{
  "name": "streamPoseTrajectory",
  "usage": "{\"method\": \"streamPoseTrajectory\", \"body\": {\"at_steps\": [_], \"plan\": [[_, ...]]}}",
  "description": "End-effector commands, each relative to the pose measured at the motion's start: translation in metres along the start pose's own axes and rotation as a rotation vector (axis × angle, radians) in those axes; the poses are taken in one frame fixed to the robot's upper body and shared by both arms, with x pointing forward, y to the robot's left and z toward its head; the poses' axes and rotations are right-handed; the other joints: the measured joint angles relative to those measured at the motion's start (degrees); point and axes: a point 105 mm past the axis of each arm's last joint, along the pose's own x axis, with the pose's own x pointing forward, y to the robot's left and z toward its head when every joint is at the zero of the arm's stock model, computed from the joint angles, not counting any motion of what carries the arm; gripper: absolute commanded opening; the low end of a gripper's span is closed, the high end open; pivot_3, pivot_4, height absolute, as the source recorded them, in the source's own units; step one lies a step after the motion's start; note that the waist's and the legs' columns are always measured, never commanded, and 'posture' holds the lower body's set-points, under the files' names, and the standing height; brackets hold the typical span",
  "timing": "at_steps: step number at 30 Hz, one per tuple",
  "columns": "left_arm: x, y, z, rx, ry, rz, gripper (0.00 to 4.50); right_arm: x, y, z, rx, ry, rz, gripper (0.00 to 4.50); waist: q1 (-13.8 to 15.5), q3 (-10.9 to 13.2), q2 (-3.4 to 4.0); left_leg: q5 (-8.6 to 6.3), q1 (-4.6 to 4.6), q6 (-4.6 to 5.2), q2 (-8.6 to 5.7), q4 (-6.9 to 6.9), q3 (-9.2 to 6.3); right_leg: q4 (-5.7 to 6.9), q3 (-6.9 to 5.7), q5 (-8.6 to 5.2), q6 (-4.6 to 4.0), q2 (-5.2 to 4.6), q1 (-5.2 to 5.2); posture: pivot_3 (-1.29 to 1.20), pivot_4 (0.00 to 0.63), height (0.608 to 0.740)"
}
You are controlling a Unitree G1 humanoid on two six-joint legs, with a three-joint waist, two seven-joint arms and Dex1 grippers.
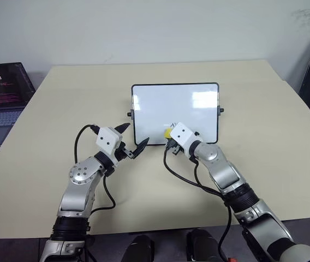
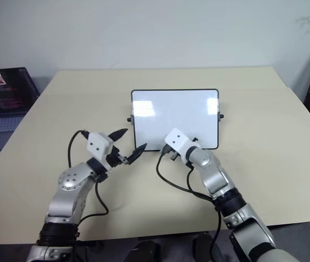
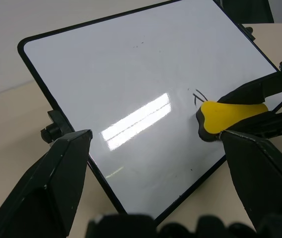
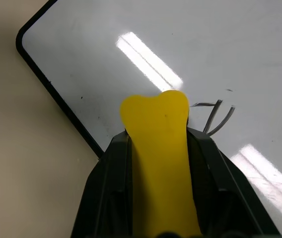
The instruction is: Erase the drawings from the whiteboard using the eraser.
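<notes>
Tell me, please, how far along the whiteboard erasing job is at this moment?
Done: most of the glossy white black-framed whiteboard looks clean. In hand: the right gripper is shut on the small yellow oblong eraser, with the eraser's tip on the board next to the marks. Left: a few thin black marker drawings remain beside the eraser. The left gripper is open at the board's near left corner.
</notes>
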Motion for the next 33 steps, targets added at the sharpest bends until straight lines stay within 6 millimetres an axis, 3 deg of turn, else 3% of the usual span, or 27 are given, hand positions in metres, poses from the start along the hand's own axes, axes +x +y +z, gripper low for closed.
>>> {"method": "streamPoseTrajectory", "body": {"at_steps": [1, 8, 12, 16, 20, 33], "plan": [[0.0, 0.004, 0.015, 0.028, -0.048, 0.012, 4.5, -0.007, -0.013, 0.018, 0.0, -0.063, -0.05, 1.2, 0.0, 0.0, 0.0, 0.0, 0.0, 0.0, 0.0, 0.0, 0.0, 0.0, 0.0, 0.0, 0.0, 0.0, 0.0, 0.0, 0.15, 0.74], [0.006, 0.0, 0.015, 0.023, -0.051, -0.013, 4.5, -0.022, -0.056, 0.032, 0.047, -0.137, -0.225, 1.2, 0.1, 0.0, 0.0, 0.0, -0.03, -0.01, -0.01, 0.0, 0.0, -0.02, 0.0, 0.0, 0.0, -0.01, 0.0, 0.0, 0.15, 0.74], [0.009, -0.001, 0.016, 0.022, -0.056, -0.019, 4.5, -0.019, -0.065, 0.024, 0.037, -0.103, -0.258, 1.2, 0.0, 0.0, 0.0, 0.0, -0.02, 0.0, 0.0, -0.01, 0.0, -0.02, 0.0, 0.0, 0.0, -0.01, -0.01, 0.0, 0.15, 0.74], [0.01, 0.0, 0.017, 0.024, -0.058, -0.021, 4.5, -0.012, -0.061, 0.017, 0.034, -0.074, -0.248, 1.2, 0.0, 0.0, 0.0, 0.0, -0.02, 0.0, 0.0, -0.01, 0.02, -0.02, 0.01, 0.0, 0.0, -0.01, -0.01, 0.0, 0.15, 0.74], [0.008, 0.0, 0.017, 0.027, -0.057, -0.021, 4.5, -0.004, -0.045, 0.009, 0.021, -0.04, -0.196, 1.2, -0.1, 0.0, -0.01, 0.0, 0.0, 0.0, 0.0, -0.01, 0.04, -0.03, 0.03, 0.0, 0.0, -0.01, 0.0, 0.0, 0.15, 0.74], [0.001, 0.001, 0.016, 0.033, -0.047, -0.006, 4.5, 0.002, -0.018, 0.012, 0.016, -0.053, -0.106, 1.2, -0.2, 0.0, -0.01, 0.0, 0.01, 0.0, 0.0, 0.0, 0.02, 0.03, 0.02, 0.0, 0.0, 0.0, 0.0, 0.0, 0.15, 0.74]]}}
